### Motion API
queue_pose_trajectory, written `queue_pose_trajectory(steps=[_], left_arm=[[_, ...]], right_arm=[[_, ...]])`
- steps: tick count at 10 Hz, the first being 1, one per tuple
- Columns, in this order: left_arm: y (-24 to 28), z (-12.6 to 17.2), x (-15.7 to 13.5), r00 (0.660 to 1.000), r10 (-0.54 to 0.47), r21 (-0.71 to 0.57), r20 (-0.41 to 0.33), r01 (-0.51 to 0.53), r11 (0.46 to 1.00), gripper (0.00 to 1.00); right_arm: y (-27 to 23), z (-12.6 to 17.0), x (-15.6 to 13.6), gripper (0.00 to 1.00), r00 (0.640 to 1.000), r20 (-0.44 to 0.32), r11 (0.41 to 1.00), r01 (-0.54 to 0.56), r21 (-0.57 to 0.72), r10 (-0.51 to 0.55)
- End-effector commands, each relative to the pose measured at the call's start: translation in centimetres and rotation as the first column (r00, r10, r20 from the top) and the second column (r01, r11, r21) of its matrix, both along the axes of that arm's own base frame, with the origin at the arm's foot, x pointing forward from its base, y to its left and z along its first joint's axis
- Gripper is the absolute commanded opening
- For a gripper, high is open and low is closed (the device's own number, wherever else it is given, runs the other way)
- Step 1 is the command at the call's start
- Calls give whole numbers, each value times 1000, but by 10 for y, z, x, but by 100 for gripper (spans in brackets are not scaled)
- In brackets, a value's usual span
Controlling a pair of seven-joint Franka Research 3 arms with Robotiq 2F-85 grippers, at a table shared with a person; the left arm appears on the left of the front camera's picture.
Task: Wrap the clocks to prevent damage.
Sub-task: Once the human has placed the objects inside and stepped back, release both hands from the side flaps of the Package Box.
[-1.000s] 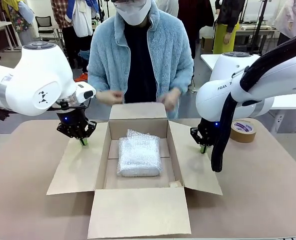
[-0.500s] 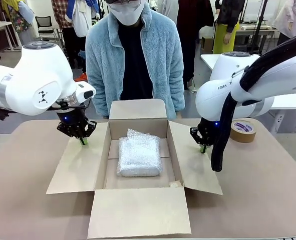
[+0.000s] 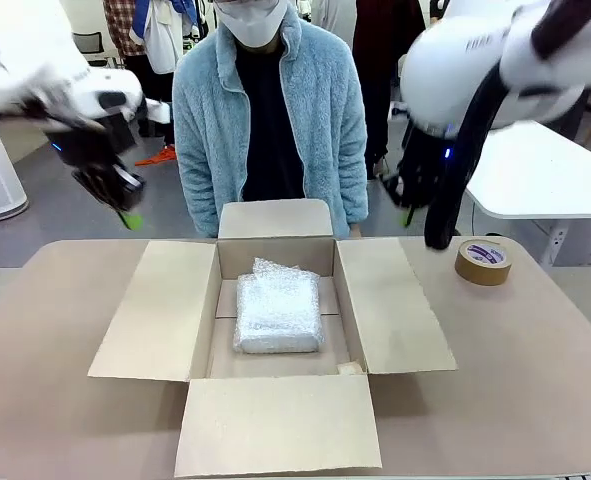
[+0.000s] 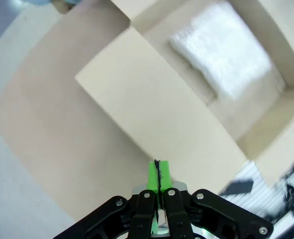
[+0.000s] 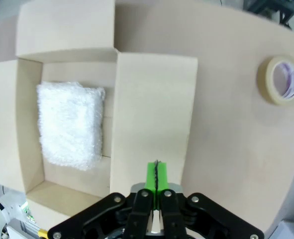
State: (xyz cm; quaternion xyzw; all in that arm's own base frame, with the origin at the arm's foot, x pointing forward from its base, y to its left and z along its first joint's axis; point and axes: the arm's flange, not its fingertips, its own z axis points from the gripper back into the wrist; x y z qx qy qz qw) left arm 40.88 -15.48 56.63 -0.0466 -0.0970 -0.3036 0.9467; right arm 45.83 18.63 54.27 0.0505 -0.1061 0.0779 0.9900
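A bundle in bubble wrap (image 3: 278, 312) lies flat inside the open cardboard box (image 3: 155, 310) at the table's middle; whether a clock is inside the wrap is hidden. The same bundle (image 4: 226, 47) (image 5: 71, 124) appears from above in both wrist views. My left gripper (image 3: 130, 219) hangs high above the table's far left, shut and empty, its green pads pressed together (image 4: 157, 174). High at the far right, my right gripper (image 3: 408, 215) is also shut and empty, pads together (image 5: 156, 177). Both are well above the box flaps.
A person in a light blue fleece (image 3: 275, 110) stands at the far edge behind the box, hands out of sight. A roll of brown tape (image 3: 482, 260) (image 5: 281, 79) lies on the table at the right. The box's flaps lie spread out on all sides.
Both arms have risen from the box's side flaps to high above the table. The person's hands have dropped out of sight.
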Motion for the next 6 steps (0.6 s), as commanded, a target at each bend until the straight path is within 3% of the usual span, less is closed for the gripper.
queue_pose_trajectory(steps=[1,2,3,4,6], left_arm=[[25,24,-1,983,-169,27,-75,171,985,0],[33,28,-2,976,-206,68,-73,211,975,0],[30,28,-15,981,-192,120,15,189,975,0],[30,33,-11,986,-156,27,-65,158,987,0],[30,33,-11,986,-156,27,-65,158,987,0]], right_arm=[[-5,26,24,1,997,-10,995,-78,-58,78],[-6,37,27,1,997,16,994,-77,-75,79],[-4,26,7,1,999,10,999,-33,-17,33],[-4,26,7,1,999,10,999,-33,-17,33],[-4,26,7,1,999,10,999,-33,-17,33]])
